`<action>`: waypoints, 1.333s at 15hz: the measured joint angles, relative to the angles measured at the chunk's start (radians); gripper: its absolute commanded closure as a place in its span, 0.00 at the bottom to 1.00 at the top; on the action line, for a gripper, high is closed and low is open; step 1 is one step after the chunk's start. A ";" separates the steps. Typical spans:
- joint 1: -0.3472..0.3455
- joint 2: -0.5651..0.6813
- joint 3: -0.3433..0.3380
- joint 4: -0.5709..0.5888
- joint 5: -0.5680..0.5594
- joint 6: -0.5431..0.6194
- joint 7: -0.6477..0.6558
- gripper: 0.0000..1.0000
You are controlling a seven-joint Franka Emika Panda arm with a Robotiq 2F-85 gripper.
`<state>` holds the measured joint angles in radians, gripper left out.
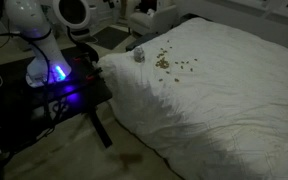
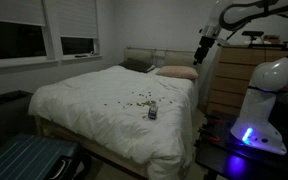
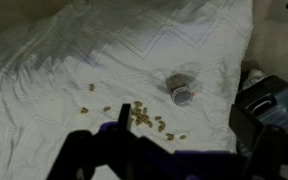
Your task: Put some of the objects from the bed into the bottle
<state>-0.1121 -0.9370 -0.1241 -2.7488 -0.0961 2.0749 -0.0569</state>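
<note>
The bed [image 2: 94, 115] has a wrinkled white duvet [image 1: 224, 100]. A loose scatter of tiny dark objects [image 1: 166, 63] [image 2: 134, 100] [image 3: 144, 117] lies on it. The small pale bottle [image 1: 138, 55] [image 2: 152, 112] [image 3: 181, 88] rests on the duvet at the edge of the scatter, its round mouth facing the wrist camera. My gripper [image 2: 202, 48] hangs high above the bed's side near the pillows. In the wrist view the gripper [image 3: 182, 128] is open and empty, its dark fingers [image 3: 111, 135] spread wide, far above the bottle and objects.
The white robot base [image 1: 39, 45] with a blue light stands on a dark side table [image 1: 69, 95] beside the bed. Pillows [image 2: 174, 72] lie at the head, a wooden dresser [image 2: 234, 75] stands behind, and a blue ribbed case [image 2: 24, 160] sits at the foot.
</note>
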 measured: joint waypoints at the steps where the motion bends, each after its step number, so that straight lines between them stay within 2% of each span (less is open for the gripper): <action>1: 0.000 0.000 0.000 0.000 0.000 0.000 0.000 0.00; 6: -0.001 0.006 0.000 0.000 0.000 0.017 0.003 0.00; 9: -0.018 0.050 -0.001 0.001 -0.007 0.122 0.004 0.00; 16: -0.122 0.273 -0.008 0.045 -0.060 0.391 0.005 0.00; 20: -0.134 0.423 -0.038 0.115 -0.061 0.487 0.000 0.00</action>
<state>-0.2462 -0.5142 -0.1619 -2.6339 -0.1566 2.5620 -0.0567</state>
